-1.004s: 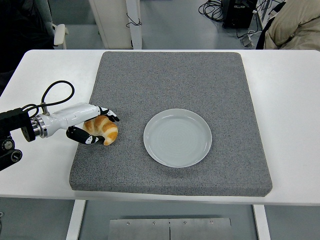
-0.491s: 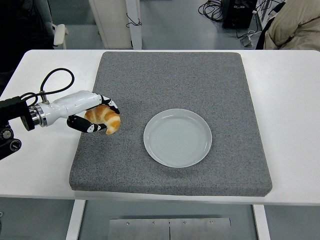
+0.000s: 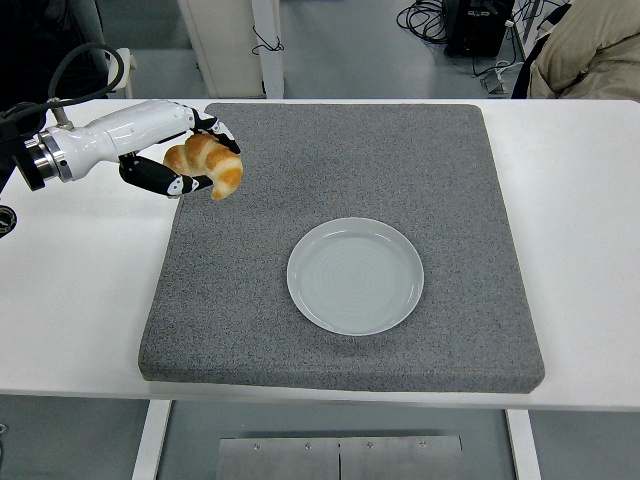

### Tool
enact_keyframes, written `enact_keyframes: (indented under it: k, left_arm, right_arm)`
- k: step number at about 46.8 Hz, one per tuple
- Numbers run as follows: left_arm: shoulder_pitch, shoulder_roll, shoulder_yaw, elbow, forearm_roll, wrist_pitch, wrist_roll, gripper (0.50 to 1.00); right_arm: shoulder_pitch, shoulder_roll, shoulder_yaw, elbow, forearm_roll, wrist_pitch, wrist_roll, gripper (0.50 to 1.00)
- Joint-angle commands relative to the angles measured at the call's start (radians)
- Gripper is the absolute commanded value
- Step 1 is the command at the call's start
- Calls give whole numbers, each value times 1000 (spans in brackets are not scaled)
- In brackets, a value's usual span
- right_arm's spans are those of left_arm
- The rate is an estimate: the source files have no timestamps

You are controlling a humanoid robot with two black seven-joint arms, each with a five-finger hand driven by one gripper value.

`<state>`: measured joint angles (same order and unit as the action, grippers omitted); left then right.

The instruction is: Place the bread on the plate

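One croissant [image 3: 206, 165] — clamped in the left hand [image 3: 180, 160] — above one gray mat [image 3: 340, 240], one empty plate [image 3: 355, 275].

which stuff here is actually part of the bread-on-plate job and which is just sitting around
Part of the job:
- croissant, the bread, held in the left hand
- white plate, nothing on it, on the grey mat

Just around:
- white table
- cables on the floor beyond the table
- a person's beige sleeve at the top right
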<state>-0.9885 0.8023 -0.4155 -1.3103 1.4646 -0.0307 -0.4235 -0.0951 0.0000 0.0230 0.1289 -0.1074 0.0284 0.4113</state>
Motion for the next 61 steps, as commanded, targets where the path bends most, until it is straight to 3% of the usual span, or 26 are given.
enact_keyframes:
  k: [1,29,38,61]
  left_arm:
    - [-12,-12,0,-4,5,0,0,533]
    - [-25,-238,17,-4,91,0,22,539]
    - [-21,-307,58,-4,118,2,49,542]
    - [21,-368,75,19,214,6,52,545]
  right_arm:
    - [0,0,0,0,0,1,0,1000]
    - [0,0,0,0,0,1,0,1000]
    - [0,0,0,0,0,-1,0,1000]
    - [0,0,0,0,0,1,1,1000]
